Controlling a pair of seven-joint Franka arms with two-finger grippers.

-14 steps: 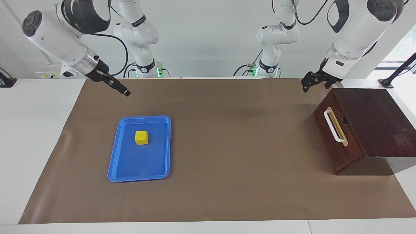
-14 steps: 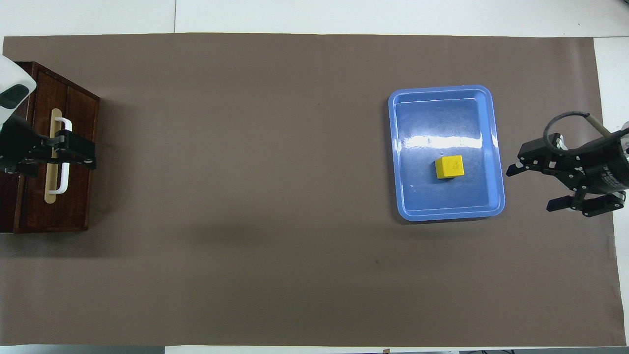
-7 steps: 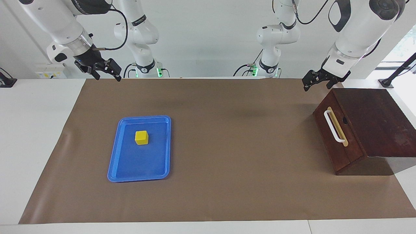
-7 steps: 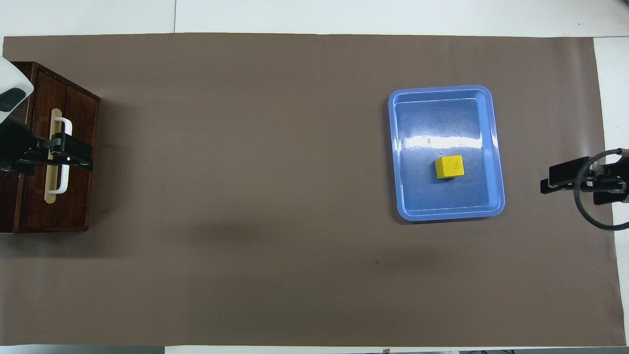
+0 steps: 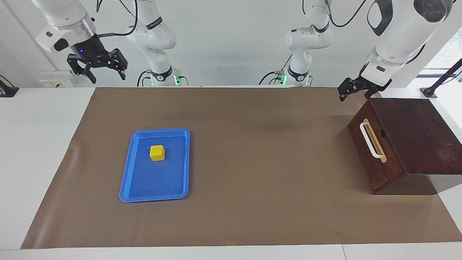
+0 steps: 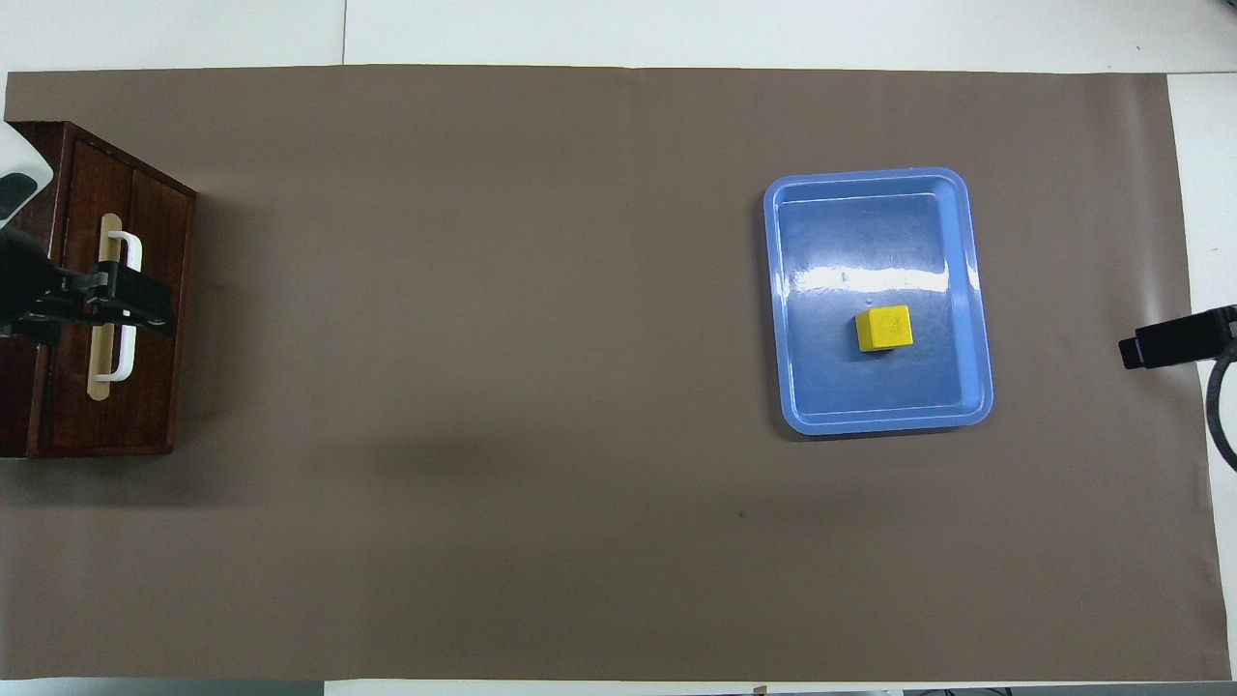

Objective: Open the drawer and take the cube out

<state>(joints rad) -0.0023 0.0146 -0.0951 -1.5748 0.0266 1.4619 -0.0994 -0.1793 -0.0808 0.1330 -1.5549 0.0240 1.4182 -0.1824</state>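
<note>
The drawer (image 5: 371,148) is shut, its front flush in the dark wooden cabinet (image 5: 415,137) at the left arm's end of the desk (image 5: 252,216), with the white bar handle (image 5: 371,141) on its tan strip facing the middle of the desk. The left pincer (image 5: 355,90) hangs in the air over the edge of the cabinet that lies nearest the robots, touching nothing; its fingers are spread apart. The right pincer (image 5: 104,70) is raised high over the desk's edge at the right arm's end, fingers spread apart and holding nothing. Farther from the robots, the cube (image 5: 157,152) sits inside 1 flat blue tray (image 5: 126,180) toward the right arm's end, in the half of the tray nearer the robots, well apart from the drawer and from both pincers.
</note>
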